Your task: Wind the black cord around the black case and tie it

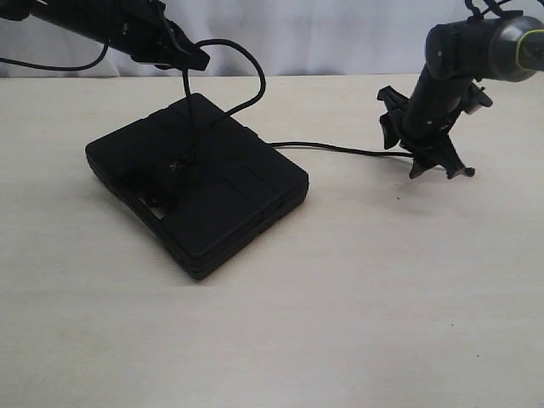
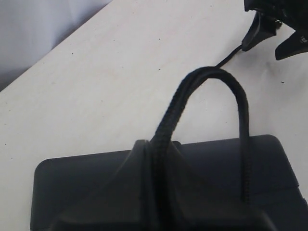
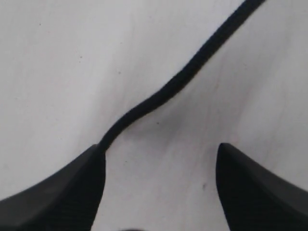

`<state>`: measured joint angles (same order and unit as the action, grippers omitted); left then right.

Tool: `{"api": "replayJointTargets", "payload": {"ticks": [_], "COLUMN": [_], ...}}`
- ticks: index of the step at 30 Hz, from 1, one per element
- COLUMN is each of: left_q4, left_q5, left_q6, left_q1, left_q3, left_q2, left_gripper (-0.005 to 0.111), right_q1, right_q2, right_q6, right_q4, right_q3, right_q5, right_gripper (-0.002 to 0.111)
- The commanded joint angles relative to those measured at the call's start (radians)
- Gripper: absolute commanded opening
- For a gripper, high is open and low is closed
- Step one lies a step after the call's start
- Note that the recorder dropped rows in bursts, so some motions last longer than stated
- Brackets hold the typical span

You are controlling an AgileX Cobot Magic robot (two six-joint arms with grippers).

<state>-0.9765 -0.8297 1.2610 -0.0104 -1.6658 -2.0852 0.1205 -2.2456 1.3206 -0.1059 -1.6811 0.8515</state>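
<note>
The black case lies flat left of the table's centre. The black cord rises from a knot on the lid, arches over the case's far edge and is pinched in my left gripper, which hangs above the far corner, shut on it. In the left wrist view the cord loops up from between the shut fingers over the case. Another stretch of cord runs along the table to my right gripper. That gripper stands open, the cord ending beside one fingertip.
The pale wooden table spreads wide in front and to the right of the case. A white backdrop hangs behind the table's far edge. The right arm shows at the corner of the left wrist view.
</note>
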Motion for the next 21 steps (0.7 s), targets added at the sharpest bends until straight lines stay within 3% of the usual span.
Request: {"api": "replayJointTargets", "payload": {"ticks": [1, 10, 12, 16, 21], "left_q4": [-0.002, -0.002, -0.002, -0.002, -0.002], "left_q5": [-0.018, -0.024, -0.024, -0.024, -0.024], "left_q6": [0.003, 0.003, 0.003, 0.003, 0.003], "left_q1": [0.004, 0.004, 0.004, 0.004, 0.004], "left_q3": [0.000, 0.000, 0.000, 0.000, 0.000], "left_q2": [0.003, 0.003, 0.003, 0.003, 0.003], "left_gripper": [0.000, 0.000, 0.000, 0.000, 0.000], "right_q1": [-0.006, -0.008, -0.008, -0.008, -0.008], "right_q2": [-0.016, -0.051, -0.052, -0.053, -0.050], "right_q6": [0.085, 0.261, 0.262, 0.274, 0.226], "right_q4": [-0.040, -0.225, -0.225, -0.225, -0.222], "right_q3": [0.001, 0.001, 0.001, 0.001, 0.001], "right_q5": [-0.088, -0.140, -0.149, -0.149, -0.153], "right_gripper": [0.062, 0.061, 0.051, 0.008, 0.004]}}
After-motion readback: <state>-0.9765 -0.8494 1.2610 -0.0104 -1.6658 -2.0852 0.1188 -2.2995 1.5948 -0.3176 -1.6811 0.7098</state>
